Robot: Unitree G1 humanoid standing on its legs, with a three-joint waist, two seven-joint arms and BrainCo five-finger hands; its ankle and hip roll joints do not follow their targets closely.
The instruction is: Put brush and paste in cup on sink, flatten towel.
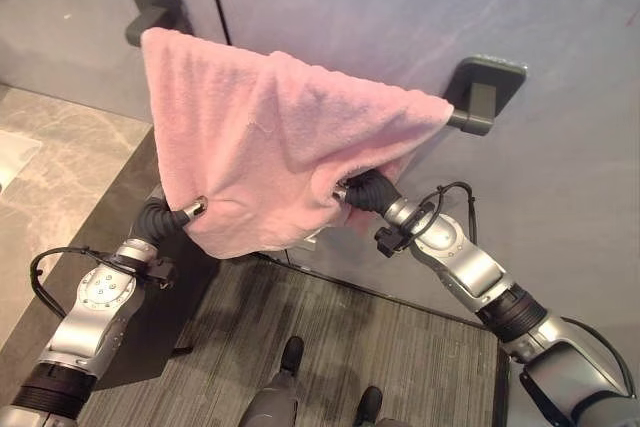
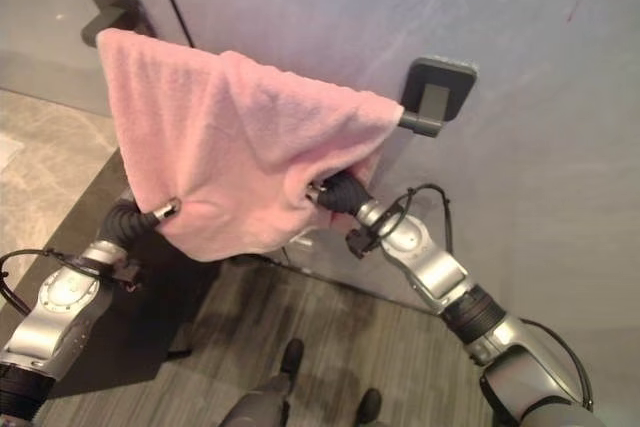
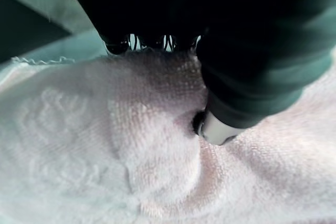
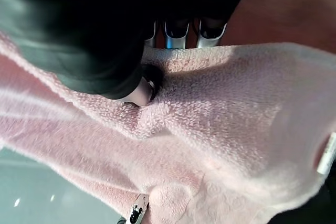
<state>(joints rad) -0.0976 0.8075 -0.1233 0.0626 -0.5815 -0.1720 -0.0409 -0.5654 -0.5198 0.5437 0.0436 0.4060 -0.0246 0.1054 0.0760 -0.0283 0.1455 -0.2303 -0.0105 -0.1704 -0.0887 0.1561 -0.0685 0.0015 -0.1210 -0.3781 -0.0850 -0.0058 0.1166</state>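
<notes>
A pink towel (image 1: 260, 137) hangs bunched over a wall rail between two dark brackets (image 1: 155, 7) (image 1: 487, 87), spread wide at the left and pulled to a narrow point at the right bracket. My left hand (image 1: 192, 210) holds the towel's lower left edge; in the left wrist view its thumb (image 3: 215, 129) presses the cloth and its fingers (image 3: 152, 43) run behind it. At the lower right edge, my right hand (image 1: 352, 190) pinches the towel the same way, thumb (image 4: 137, 92) in front and fingers (image 4: 176, 34) behind.
A grey panelled wall (image 1: 400, 7) backs the rail. A marble counter (image 1: 60, 157) lies at the left. Below is a dark ribbed floor mat (image 1: 380, 347).
</notes>
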